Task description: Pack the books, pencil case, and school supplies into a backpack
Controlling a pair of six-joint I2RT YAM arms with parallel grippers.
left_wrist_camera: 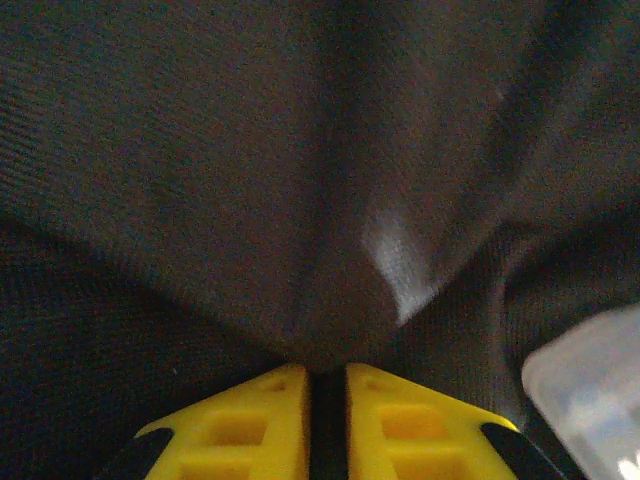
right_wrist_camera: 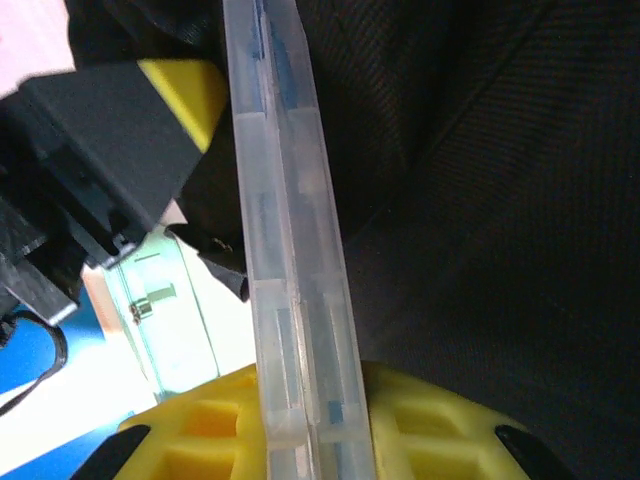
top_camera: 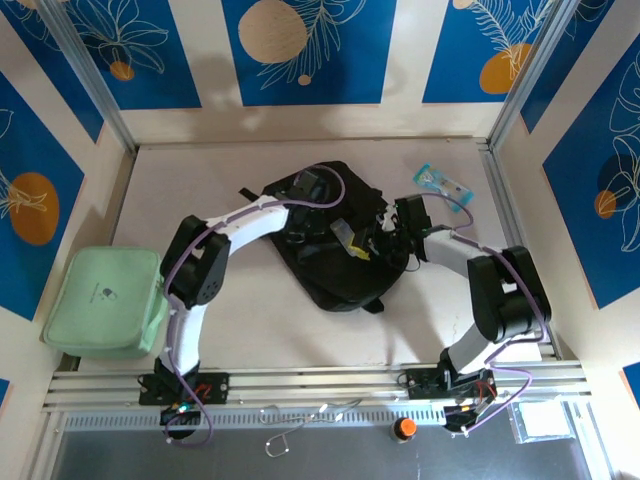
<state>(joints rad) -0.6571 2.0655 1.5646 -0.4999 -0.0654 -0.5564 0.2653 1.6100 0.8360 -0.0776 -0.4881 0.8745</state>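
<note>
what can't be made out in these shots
- Inside the backpack: top view, its black fabric covers it.
- Contents of the clear case: right wrist view, edge-on through frosted plastic.
- Print on the small packet: top view, too small.
- One clear object: left wrist view, blurred, cut off.

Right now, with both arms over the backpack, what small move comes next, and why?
Probably raise the left gripper slightly: it pinches a fold of backpack fabric, while the right gripper holds a clear plastic case edge-on nearby, likely awaiting an opening.
</note>
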